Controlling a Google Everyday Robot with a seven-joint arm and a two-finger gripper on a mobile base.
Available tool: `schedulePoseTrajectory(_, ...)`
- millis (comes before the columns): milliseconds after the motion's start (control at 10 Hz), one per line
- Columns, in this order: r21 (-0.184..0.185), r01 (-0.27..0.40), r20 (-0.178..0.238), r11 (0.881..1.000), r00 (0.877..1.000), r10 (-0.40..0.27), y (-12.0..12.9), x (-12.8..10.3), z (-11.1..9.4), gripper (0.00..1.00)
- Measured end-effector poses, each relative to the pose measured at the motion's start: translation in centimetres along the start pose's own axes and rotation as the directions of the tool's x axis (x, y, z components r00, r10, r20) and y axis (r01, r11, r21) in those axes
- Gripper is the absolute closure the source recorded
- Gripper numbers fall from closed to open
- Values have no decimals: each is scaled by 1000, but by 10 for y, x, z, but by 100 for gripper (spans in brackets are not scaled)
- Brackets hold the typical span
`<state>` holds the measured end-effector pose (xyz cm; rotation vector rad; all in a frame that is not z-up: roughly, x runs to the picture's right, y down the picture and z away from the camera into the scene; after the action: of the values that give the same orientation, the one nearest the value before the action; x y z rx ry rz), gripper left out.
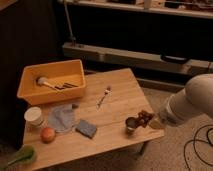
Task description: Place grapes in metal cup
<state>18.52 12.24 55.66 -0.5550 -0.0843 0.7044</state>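
Holding the grapes [144, 117] pinched tight, the gripper [150, 120] hangs just right of the cup [131, 124], with the bunch right at its rim; can't tell if they touch. Cup's on the table [117, 107], sponge [86, 128] well left of it, fork [103, 96] up-left.

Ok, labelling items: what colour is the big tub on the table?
The tub is orange-yellow, camera view; the gripper holds grapes beside the metal cup.

Arm [192, 102] is a fat, smooth white tube, rounded like a padded sleeve, narrowing to a pale wrist. Small gripper [150, 121] on the end, right at the grapes [144, 117] beside the cup [131, 124].
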Motion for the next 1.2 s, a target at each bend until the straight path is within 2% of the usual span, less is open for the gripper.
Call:
schedulePoseTrajectory(200, 16, -20, -16, 1000, 1000, 20, -8, 9, 15, 100)
schedulePoseTrajectory(400, 28, -35, -23, 999, 999, 35, -17, 25, 12, 100)
schedulePoseTrajectory(800, 26, -49, -36, 998, 998, 50, -24, 20, 23, 100)
schedulePoseTrajectory(1200, 36, -53, -39, 998, 998, 55, -28, 19, 20, 100)
